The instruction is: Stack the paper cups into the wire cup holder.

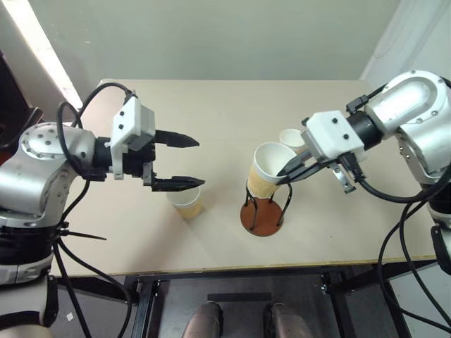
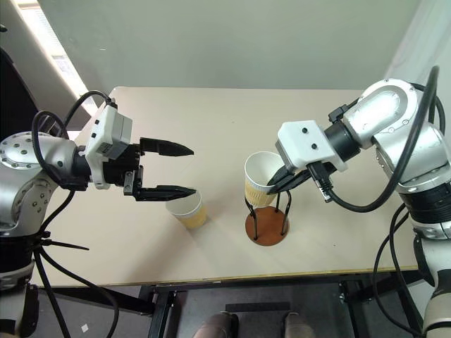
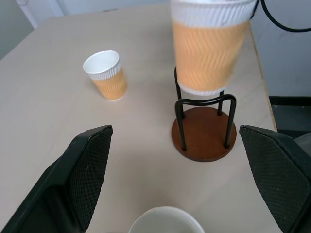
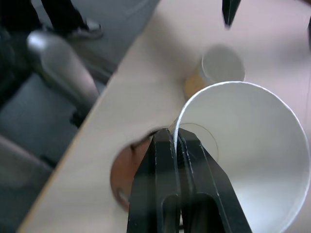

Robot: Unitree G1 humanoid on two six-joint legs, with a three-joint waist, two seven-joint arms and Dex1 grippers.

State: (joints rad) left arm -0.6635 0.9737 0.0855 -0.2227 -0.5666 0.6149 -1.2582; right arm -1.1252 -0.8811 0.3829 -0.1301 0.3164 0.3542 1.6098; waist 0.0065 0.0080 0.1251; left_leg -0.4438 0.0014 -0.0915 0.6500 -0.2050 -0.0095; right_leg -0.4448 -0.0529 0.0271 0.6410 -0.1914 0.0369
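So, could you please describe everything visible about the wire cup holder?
The wire cup holder has a round reddish-brown disc base, wood-like, and two upright black wire loops. It stands on the table between two standing paper cups. It is empty; a third cup, pinched at its rim by the right gripper, hangs tilted above the loops.

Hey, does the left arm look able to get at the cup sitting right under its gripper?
Probably yes. The left gripper is open and hangs just above that paper cup, with nothing between them. The right gripper is busy holding another cup over the wire cup holder.
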